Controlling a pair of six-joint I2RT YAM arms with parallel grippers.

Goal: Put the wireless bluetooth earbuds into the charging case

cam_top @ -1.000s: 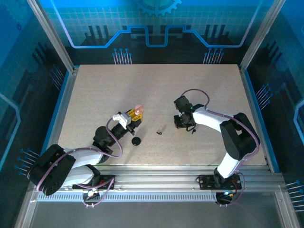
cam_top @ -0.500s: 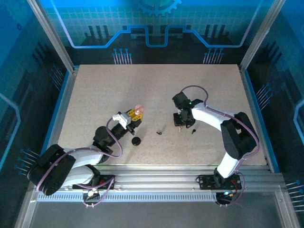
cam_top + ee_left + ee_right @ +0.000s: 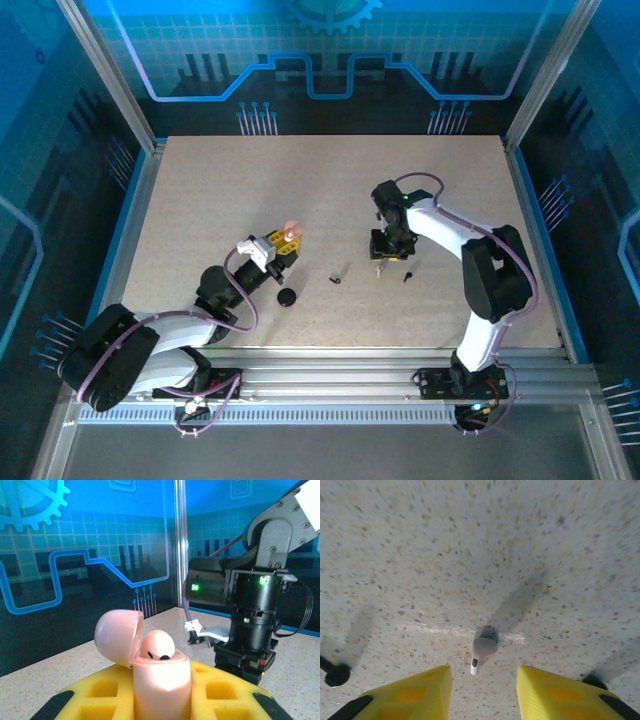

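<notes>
The speckled beige table [image 3: 200, 200] carries both arms. The left gripper [image 3: 283, 244] pinches the pale pink, egg-shaped plastic charging case [image 3: 161, 680] upright between its yellow foam pads. The hinged lid is tipped open, and one pale pink earbud [image 3: 157, 647] is already seated inside. The right gripper [image 3: 482, 676] hangs low over the table with its yellow fingers spread. Between them lies the loose pale pink stemmed earbud [image 3: 481, 649], on its side with the stem pointing toward the wrist camera. A small round black case [image 3: 287, 297] sits near the left arm, and a tiny black earbud [image 3: 335, 674] lies at the left edge of the right wrist view.

The step in hand looks like picking up the loose pink bud. To do it well, the right gripper should descend straight so the bud stays centred between the pads. It should then close gently across the bulb rather than the thin stem, since so small and smooth a piece is likely to roll or squirt out. It should lift only once the hold is firm.
</notes>
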